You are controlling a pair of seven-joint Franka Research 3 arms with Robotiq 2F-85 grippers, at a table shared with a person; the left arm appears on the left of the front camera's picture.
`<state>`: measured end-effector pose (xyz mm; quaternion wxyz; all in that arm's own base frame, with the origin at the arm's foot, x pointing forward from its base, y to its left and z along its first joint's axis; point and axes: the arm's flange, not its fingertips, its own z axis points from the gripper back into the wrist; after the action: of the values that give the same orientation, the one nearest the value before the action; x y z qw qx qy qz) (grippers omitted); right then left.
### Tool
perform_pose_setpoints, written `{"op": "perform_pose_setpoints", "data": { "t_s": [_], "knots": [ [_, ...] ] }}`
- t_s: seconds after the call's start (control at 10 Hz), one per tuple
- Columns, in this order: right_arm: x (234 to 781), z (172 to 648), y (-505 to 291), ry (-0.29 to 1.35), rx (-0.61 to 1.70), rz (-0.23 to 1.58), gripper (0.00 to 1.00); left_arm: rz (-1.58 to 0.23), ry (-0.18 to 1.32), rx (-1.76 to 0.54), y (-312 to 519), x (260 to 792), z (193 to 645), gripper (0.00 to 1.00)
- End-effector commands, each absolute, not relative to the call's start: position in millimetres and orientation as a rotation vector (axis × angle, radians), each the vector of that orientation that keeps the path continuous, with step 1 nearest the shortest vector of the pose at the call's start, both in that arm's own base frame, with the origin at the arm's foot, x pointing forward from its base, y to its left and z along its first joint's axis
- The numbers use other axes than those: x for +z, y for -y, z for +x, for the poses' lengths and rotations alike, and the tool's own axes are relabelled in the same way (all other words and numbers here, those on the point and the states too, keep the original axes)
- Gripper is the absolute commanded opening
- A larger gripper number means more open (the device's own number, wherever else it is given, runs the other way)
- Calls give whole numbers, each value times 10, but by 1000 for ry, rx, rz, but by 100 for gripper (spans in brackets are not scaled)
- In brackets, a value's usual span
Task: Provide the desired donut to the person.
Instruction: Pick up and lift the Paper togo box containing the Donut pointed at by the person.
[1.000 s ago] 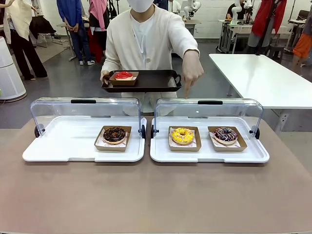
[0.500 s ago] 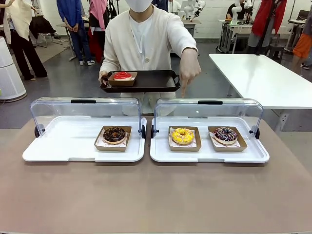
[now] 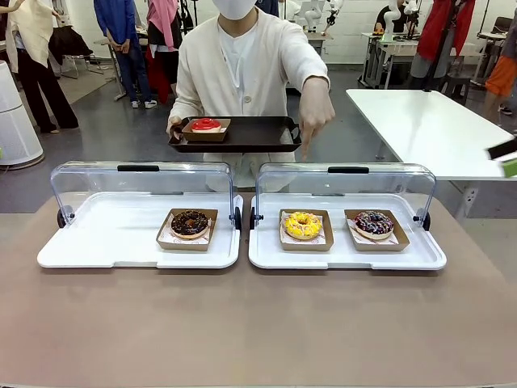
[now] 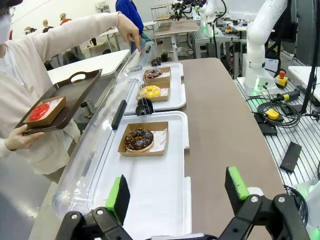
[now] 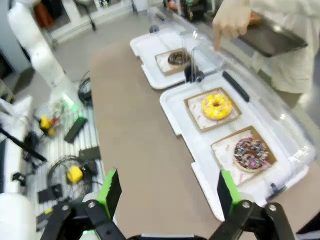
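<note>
Person (image 3: 242, 65) in a cream cardigan stands at the far side of the table (image 3: 258, 323). One hand holds a black serving tray (image 3: 258, 133) level at waist height. A red-iced donut (image 3: 205, 124) in a brown paper boat sits at the picture-left end of it. The other hand (image 3: 317, 113) reaches forward with the index finger pointing down. It is over the back edge of the right display case (image 3: 420, 255), above its raised clear lid (image 3: 380, 182) and roughly in line with the yellow donut (image 3: 302, 225).

The yellow donut sits in its own paper boat in the left half of the right display case. A sprinkled chocolate donut (image 3: 374, 223) sits in a boat just beside it, to the right, boats apart. The left display case (image 3: 97, 242) has one chocolate donut (image 3: 190, 222) in a boat near its right end, lid also up.

Left gripper (image 4: 176, 192): jaws spread wide, nothing between them, hanging over the near end of the left display case, well apart from the donuts. Right gripper (image 5: 167, 192): jaws spread wide, empty, over bare table beside the right display case. In the front view a black-and-green sliver (image 3: 505, 158) at the right edge is probably a right gripper finger, though too little shows to be sure.
</note>
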<state>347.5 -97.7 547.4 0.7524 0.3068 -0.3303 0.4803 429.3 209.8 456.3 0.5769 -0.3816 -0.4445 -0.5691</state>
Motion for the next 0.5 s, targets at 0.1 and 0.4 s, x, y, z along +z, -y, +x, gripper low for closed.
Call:
{"op": "perform_pose_setpoints", "data": {
  "t_s": [0.1,0.4],
  "knots": [
    [5465,3743,121,503,1199,453,100,-889,1044,-1334,-2107,4574,4283,100],
    [5141,3765,-743,385,1317,276,100,-889,1044,-1334,-2107,4574,4283,100]
  ]
}}
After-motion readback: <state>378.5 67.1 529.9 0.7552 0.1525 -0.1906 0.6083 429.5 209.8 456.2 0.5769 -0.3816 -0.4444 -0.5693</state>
